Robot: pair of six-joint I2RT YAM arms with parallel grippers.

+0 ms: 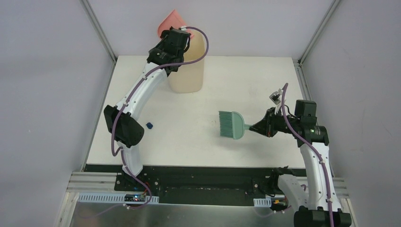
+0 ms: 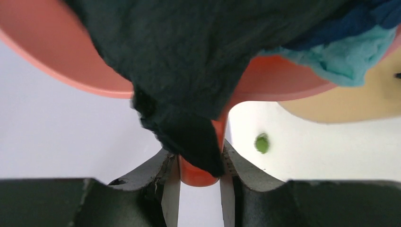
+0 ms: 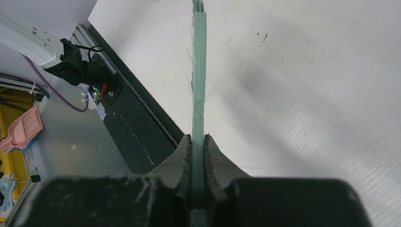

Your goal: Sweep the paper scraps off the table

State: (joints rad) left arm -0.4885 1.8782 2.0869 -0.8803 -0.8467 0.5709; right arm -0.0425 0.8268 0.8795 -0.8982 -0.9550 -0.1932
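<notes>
My left gripper [image 1: 182, 38] is raised over the cream bin [image 1: 186, 66] and is shut on the handle of the pink dustpan [image 1: 171, 22]. In the left wrist view the handle [image 2: 201, 176] sits between the jaws, and the tilted pan [image 2: 71, 61] carries paper scraps: a black wad [image 2: 179, 61], a navy one [image 2: 359, 26] and a light blue one [image 2: 347, 61]. A blurred green scrap [image 2: 261, 143] shows below the pan. One navy scrap [image 1: 149, 125] lies on the table [image 1: 198, 146] by the left arm. My right gripper [image 1: 259, 126] is shut on the teal brush [image 1: 231, 124], seen edge-on [image 3: 198, 71].
The bin's cream rim [image 2: 350, 101] lies just under the pan. Grey walls and metal rails frame the tabletop [image 3: 307, 94]. A black base bar [image 1: 203, 182] runs along the near edge, with cables and a spare pink pan [image 3: 26, 127] beyond it.
</notes>
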